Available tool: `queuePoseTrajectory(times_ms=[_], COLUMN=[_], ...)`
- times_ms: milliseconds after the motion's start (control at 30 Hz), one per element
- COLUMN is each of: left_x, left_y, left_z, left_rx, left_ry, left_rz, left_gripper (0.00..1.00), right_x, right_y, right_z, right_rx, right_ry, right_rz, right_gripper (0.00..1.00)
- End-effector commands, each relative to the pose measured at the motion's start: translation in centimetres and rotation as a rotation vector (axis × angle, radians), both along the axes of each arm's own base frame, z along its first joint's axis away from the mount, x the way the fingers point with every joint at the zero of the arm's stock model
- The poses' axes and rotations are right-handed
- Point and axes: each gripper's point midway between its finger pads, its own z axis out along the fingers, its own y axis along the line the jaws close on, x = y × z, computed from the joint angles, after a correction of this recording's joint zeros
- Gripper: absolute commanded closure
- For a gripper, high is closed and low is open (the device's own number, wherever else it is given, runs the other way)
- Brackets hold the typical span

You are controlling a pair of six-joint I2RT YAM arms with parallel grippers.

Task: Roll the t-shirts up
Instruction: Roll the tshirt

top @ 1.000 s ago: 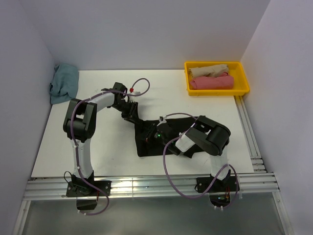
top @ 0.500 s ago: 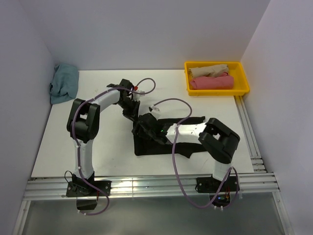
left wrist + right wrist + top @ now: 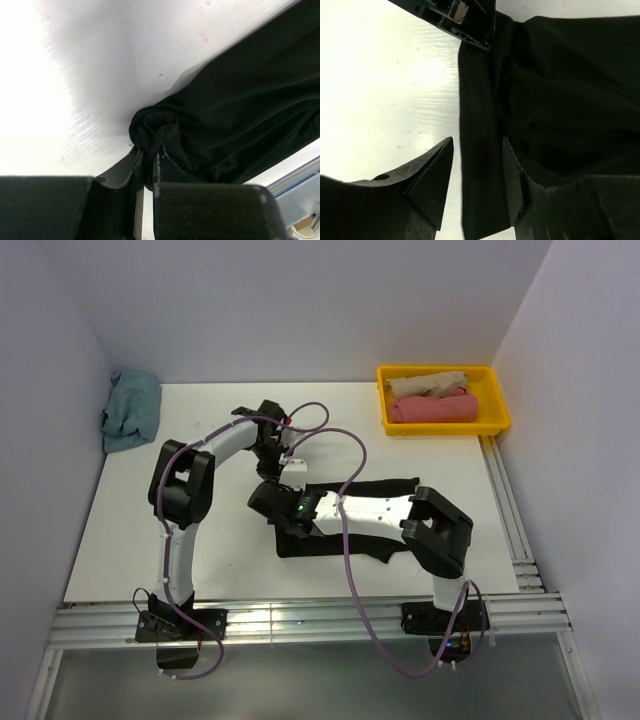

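Observation:
A large black t-shirt (image 3: 312,545) (image 3: 240,110) (image 3: 560,90) lies spread flat mid-table. My left gripper (image 3: 285,472) (image 3: 147,156) is at its far left corner, shut on a bunched knot of the black cloth. My right arm stretches left across the shirt. My right gripper (image 3: 266,503) (image 3: 477,142) is open, its fingers straddling the shirt's folded left edge without pinching it. Part of the left gripper shows at the top of the right wrist view. A rolled pink t-shirt (image 3: 432,408) and a rolled beige t-shirt (image 3: 428,385) lie in the tray. A dusty-blue t-shirt (image 3: 131,410) is heaped at the far left.
The yellow tray (image 3: 498,400) sits at the far right corner. Purple cables loop over both arms and above the black shirt. Metal rails run along the table's near and right edges. White walls close in the left, back and right sides.
My left gripper closed on the shirt's corner and shifted slightly right. My right gripper rose a little and turned at the shirt's left edge, and its jaws opened.

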Motion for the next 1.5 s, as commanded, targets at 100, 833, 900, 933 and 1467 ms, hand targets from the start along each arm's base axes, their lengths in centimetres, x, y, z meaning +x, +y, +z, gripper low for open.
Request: queuePoseTrajectory(times_ms=[100,833,900,933,1467], left_x=[0.3,0.2,0.1,0.1,0.2], left_y=[-0.7,-0.8,-0.9,-0.9,-1.0], left_z=[0.7,0.3,0.3,0.3,0.6], left_rx=[0.018,0.032,0.031,0.031,0.024], left_ry=[-0.011,-0.007,-0.005,-0.005,-0.013], left_rz=[-0.003,-0.008,-0.010,-0.010,-0.014], left_gripper=[1.00,0.99,0.99,0.98,0.83], right_x=[1.5,1.6,1.5,1.6,0.3], right_y=[-0.1,2.6,2.4,2.5,0.9], right_z=[0.1,-1.2,-2.2,-2.4,-5.9], right_rx=[-0.131,-0.206,-0.239,-0.242,-0.363], right_ry=[-0.084,-0.096,-0.083,-0.080,0.024], right_rz=[0.015,0.064,0.060,0.057,0.044], right_gripper=[0.49,0.51,0.50,0.50,0.50])
